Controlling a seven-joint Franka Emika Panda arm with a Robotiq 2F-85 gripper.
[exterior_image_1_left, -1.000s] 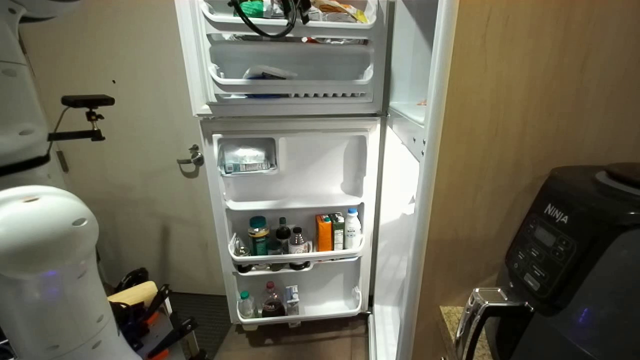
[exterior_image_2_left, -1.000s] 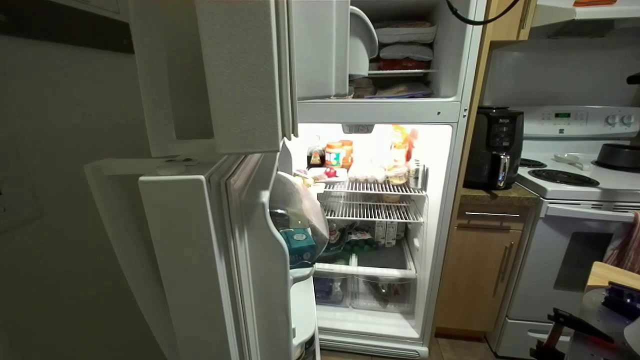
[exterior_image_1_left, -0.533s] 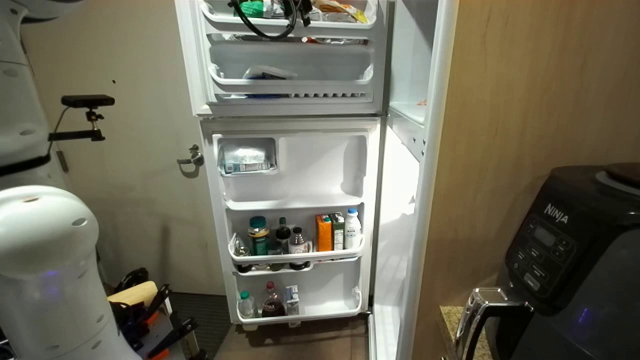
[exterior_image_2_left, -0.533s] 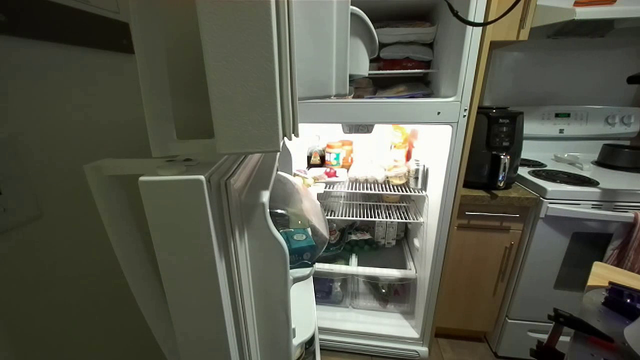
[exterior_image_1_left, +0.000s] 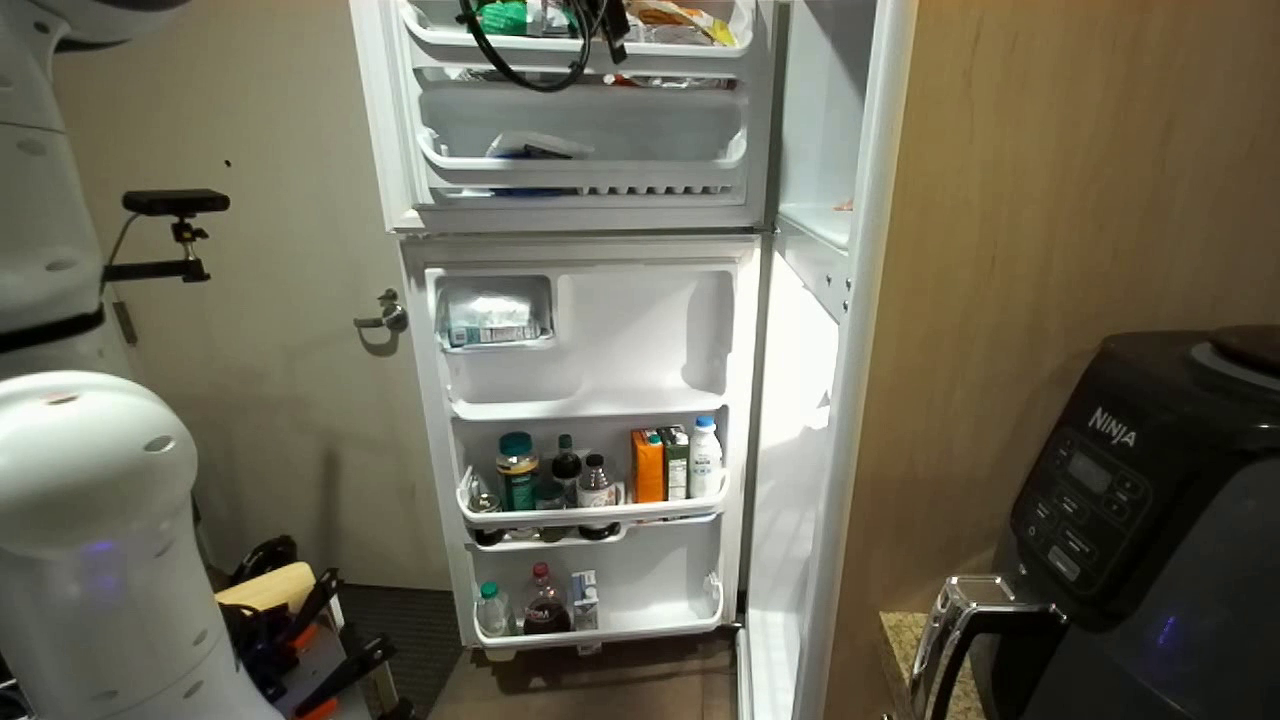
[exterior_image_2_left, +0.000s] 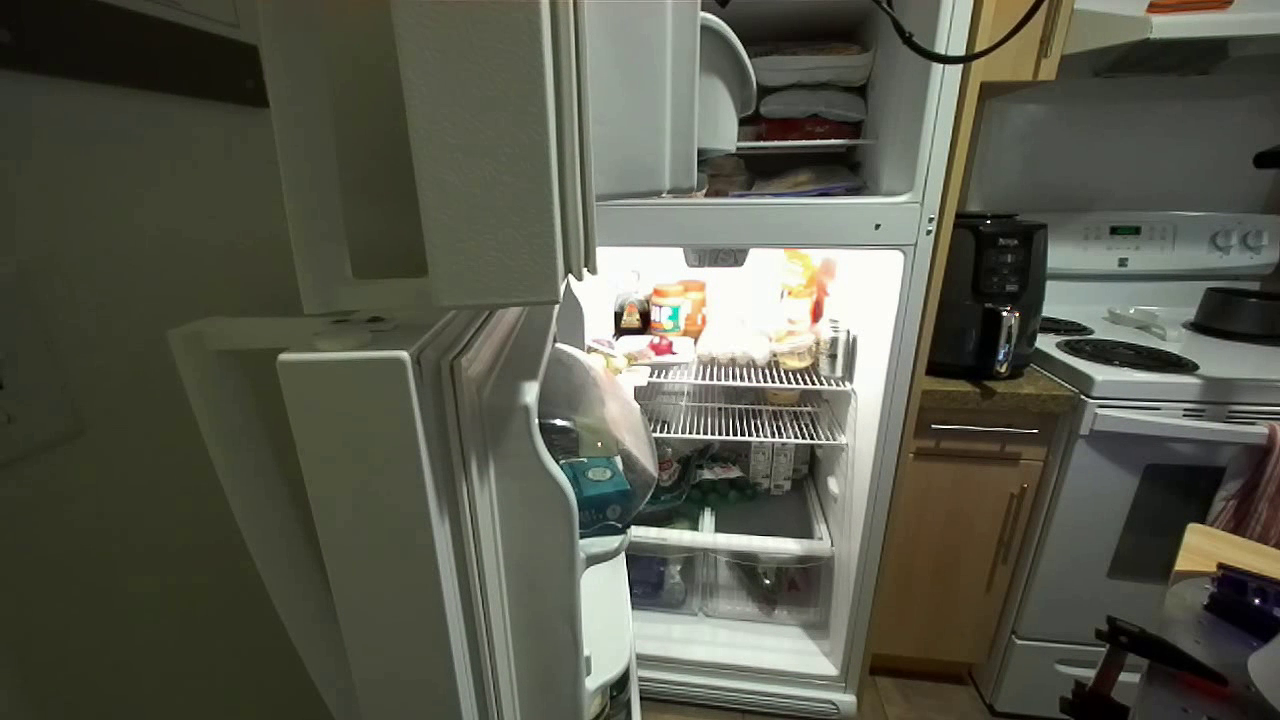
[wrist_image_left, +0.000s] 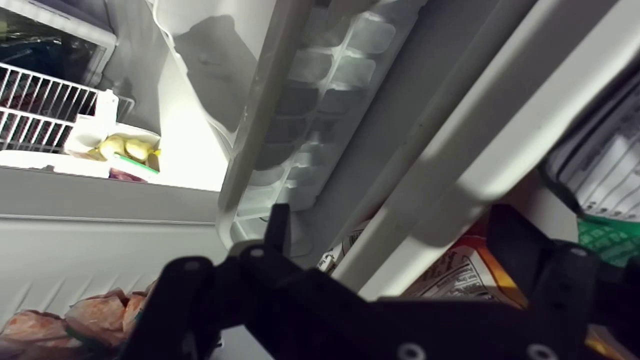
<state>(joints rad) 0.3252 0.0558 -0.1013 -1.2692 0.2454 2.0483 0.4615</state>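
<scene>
Hanging lower than 0.5 s earlier, the black cable (exterior_image_1_left: 541, 87) suggests that the spread jaws are being lowered toward the door-bin rail (wrist_image_left: 510, 150).

Black end effector (wrist_image_left: 391, 222); white door rail (wrist_image_left: 460, 172); green crosshatched packet (wrist_image_left: 606, 239).

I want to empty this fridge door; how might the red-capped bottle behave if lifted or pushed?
The bottle is probably heavy for its size, given the dark liquid inside. Its round body would likely roll if laid down. Pushed high, it might tip, being tall and narrow-necked.
</scene>
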